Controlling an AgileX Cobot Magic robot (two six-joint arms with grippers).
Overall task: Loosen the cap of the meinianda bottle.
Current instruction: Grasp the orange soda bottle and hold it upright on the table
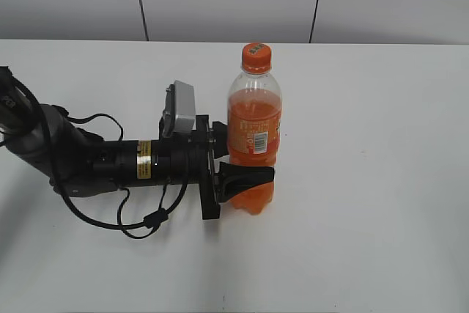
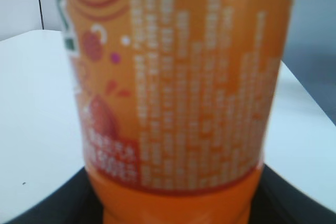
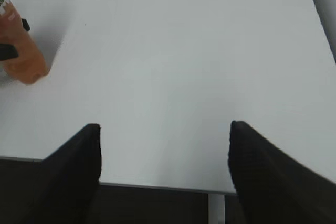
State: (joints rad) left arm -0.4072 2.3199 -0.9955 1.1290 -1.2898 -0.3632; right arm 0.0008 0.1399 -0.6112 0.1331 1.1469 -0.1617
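1. The meinianda bottle (image 1: 253, 133) stands upright in the middle of the white counter (image 1: 366, 181).
2. The left gripper (image 1: 245, 181) has its fingers around the bottle's lower part, likely so it cannot spin.
3. The cap (image 1: 256, 56) is on top, untouched.
4. The right gripper (image 3: 165, 166) has its fingers wide, holding nothing, well away from the bottle.

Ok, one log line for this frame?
left gripper: shut on bottle | cap: on, untouched | right gripper: open, empty, away
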